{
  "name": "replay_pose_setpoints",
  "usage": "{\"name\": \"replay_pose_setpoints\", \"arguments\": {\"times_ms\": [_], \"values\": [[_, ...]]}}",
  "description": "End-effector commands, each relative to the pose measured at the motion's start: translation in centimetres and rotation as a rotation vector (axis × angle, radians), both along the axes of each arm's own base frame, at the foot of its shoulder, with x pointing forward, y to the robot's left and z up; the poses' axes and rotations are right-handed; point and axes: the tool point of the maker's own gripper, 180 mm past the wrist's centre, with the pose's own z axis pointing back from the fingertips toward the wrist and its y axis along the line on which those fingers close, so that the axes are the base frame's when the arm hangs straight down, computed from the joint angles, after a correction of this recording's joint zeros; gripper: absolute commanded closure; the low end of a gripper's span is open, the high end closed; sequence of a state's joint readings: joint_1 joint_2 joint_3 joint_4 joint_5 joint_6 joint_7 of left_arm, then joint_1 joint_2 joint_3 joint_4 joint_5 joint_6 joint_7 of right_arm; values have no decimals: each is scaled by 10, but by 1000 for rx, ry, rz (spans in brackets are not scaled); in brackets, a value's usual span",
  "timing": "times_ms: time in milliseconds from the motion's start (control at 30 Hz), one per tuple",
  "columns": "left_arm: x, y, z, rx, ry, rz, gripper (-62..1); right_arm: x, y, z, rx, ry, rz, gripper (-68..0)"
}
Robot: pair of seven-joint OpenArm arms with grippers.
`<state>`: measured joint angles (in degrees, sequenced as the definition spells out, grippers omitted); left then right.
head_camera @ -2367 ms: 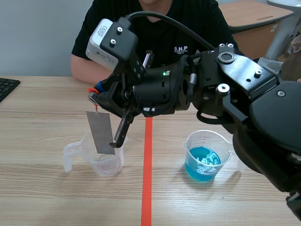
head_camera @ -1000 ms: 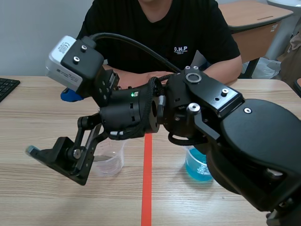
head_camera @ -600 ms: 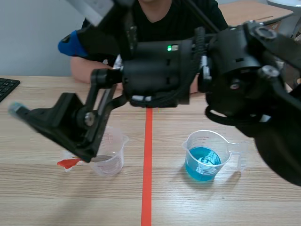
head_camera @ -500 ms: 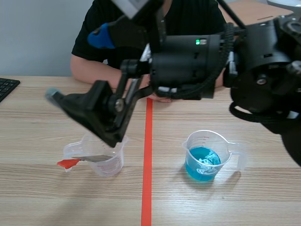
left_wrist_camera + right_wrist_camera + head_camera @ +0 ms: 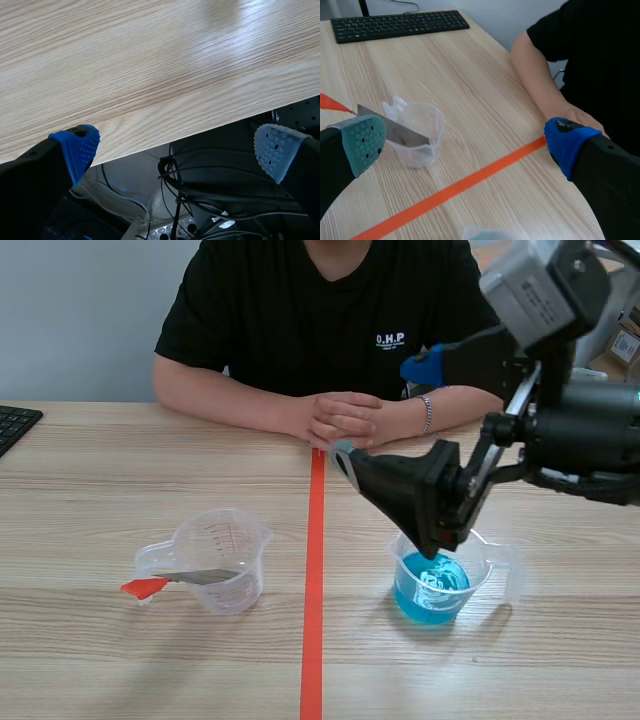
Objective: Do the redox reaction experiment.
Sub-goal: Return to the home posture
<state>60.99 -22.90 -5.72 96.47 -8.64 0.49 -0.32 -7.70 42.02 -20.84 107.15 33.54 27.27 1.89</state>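
Scene view: clear beaker (image 5: 235, 540) holds metal strip (image 5: 205, 577) w/ red tag (image 5: 145, 587) over rim; other beaker (image 5: 480, 565) has blue liq. (image 5: 425, 598). R gripper (image 5: 382, 412) above it, jaws apart, empty. L gripper (image 5: 175, 145) also apart.

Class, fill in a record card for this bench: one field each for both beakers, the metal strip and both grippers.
Left beaker: clear, left of the tape line
Right beaker: holds blue liquid
Metal strip: rests across left beaker, red tag by the handle
Right gripper: open, raised near right beaker
Left gripper: open, at the table edge
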Motion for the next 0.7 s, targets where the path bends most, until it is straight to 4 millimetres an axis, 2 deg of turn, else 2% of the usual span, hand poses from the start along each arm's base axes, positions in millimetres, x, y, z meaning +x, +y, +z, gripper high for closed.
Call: {"name": "replay_pose_setpoints", "arguments": {"times_ms": [0,200,367,467,667], "values": [[2,4,10,-10,-35,-21,-623,-9,2,19,37,-40,12,-679],[14,5,42,-60,-124,-123,-623,-37,-5,25,29,-24,-19,-679],[38,5,75,-106,-235,-197,-623,-60,-4,33,23,-14,-30,-679],[53,-2,99,-149,-314,-257,-623,-74,-1,37,17,-6,-28,-679],[81,-15,131,-181,-422,-348,-623,-83,-2,38,4,-3,-63,-679]]}}
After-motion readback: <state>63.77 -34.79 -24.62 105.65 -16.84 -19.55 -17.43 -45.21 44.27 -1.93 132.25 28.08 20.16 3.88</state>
